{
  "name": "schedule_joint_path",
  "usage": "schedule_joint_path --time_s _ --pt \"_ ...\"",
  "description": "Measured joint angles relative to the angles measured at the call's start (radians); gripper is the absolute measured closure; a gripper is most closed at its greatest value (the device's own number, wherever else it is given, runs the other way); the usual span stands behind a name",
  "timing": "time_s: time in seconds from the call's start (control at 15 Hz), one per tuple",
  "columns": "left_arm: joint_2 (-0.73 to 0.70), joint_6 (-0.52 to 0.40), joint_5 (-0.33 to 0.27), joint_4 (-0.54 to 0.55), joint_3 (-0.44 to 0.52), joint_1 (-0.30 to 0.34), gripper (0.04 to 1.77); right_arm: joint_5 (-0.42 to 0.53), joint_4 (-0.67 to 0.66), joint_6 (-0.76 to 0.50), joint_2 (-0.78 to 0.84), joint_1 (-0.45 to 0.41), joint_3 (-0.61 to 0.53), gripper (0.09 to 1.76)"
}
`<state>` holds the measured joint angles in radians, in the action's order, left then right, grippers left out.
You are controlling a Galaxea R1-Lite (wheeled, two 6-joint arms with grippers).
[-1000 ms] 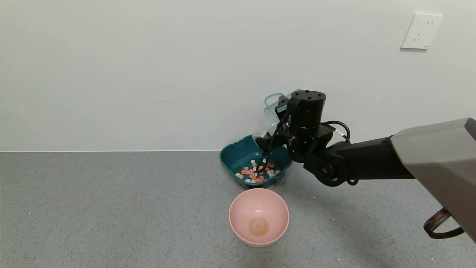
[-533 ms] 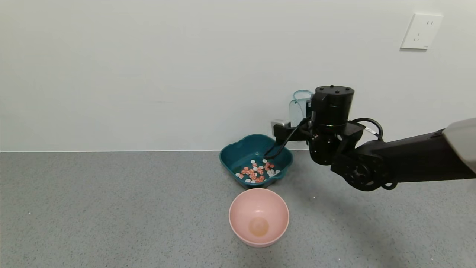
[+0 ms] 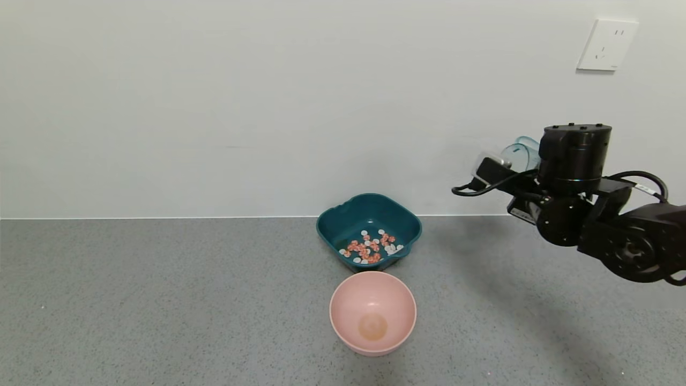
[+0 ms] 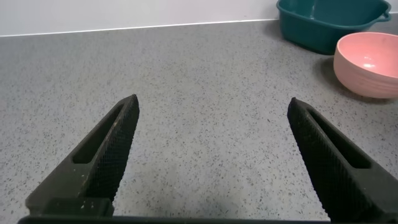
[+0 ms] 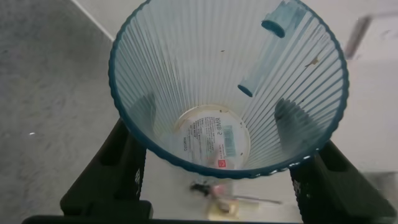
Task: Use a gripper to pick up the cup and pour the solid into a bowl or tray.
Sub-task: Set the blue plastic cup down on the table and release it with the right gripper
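The pale-blue ribbed cup (image 3: 521,152) is held in the air by my right gripper (image 3: 528,163), well to the right of the teal basin (image 3: 332,225) and near the wall. In the right wrist view the cup (image 5: 211,81) shows empty, its mouth toward the camera, with the black fingers (image 5: 115,171) pressed on both sides of it. The orange-red and white solid (image 3: 370,247) lies in the basin. My left gripper (image 4: 212,102) is open and empty, well above bare counter, out of the head view.
A round pink bowl (image 3: 373,312) stands just in front of the basin; both also show in the left wrist view, the bowl (image 4: 370,62) and the basin (image 4: 311,28). A wall socket (image 3: 607,45) is at the upper right. Grey counter lies open to the left.
My right arm has swung to the right, from over the basin to well beside it, carrying the empty cup. The pieces in the basin have not moved.
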<state>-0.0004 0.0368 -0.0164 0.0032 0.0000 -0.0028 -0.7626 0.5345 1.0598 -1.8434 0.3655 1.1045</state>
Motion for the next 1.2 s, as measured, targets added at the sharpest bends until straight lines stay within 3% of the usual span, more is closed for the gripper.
schedule_joint_path --time_s 0.27,0.6,0.93,1.2 --pt "0.0 0.0 0.0 0.0 0.0 0.0 0.09 0.123 -0.182 -0.39 0.082 -0.076 -0.049 0.51" --pt "0.0 0.0 0.0 0.0 0.0 0.0 0.09 0.317 -0.201 -0.721 0.117 -0.141 -0.049 0.51" --pt "0.0 0.0 0.0 0.0 0.0 0.0 0.09 0.5 -0.179 -0.959 0.104 -0.2 -0.048 0.51" --pt "0.0 0.0 0.0 0.0 0.0 0.0 0.09 0.591 -0.034 -1.007 0.054 -0.231 -0.082 0.51"
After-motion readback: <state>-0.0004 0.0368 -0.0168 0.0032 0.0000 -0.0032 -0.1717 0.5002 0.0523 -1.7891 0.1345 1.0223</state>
